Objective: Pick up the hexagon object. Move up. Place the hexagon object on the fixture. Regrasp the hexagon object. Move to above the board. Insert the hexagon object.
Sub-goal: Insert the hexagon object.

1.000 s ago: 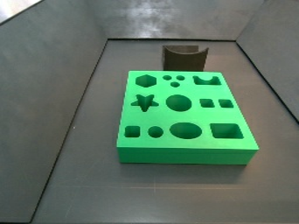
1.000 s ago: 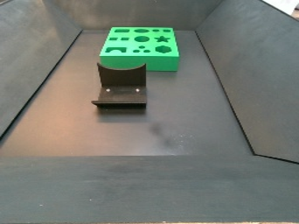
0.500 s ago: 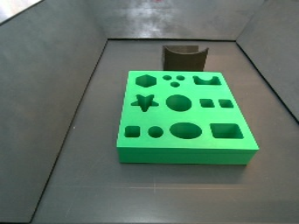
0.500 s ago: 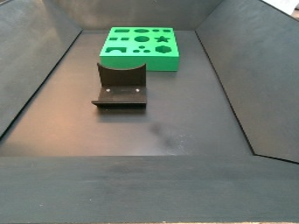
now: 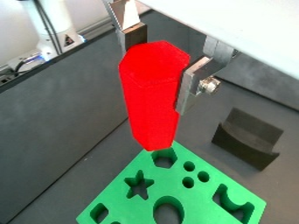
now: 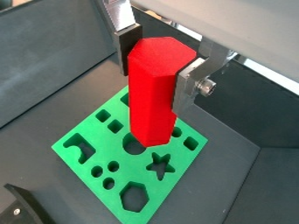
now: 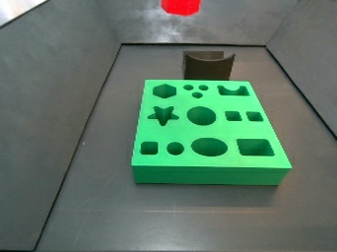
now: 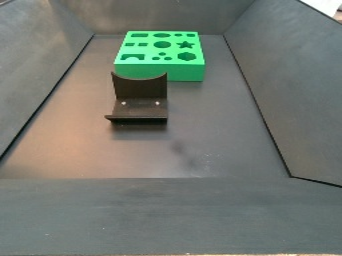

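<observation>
In a side view only the lower end of the hexagon object [image 7: 182, 5] shows, cut off by the top edge, and the pincer holding it is out of frame there. In both wrist views the pincer [image 5: 163, 66] [image 6: 158, 63] runs off the top edge, its finger pads pressed on the peg's sides. The peg hides part of the board [image 5: 228, 188] [image 6: 87, 140]. The fixture [image 6: 17, 206] is clipped at a corner.
</observation>
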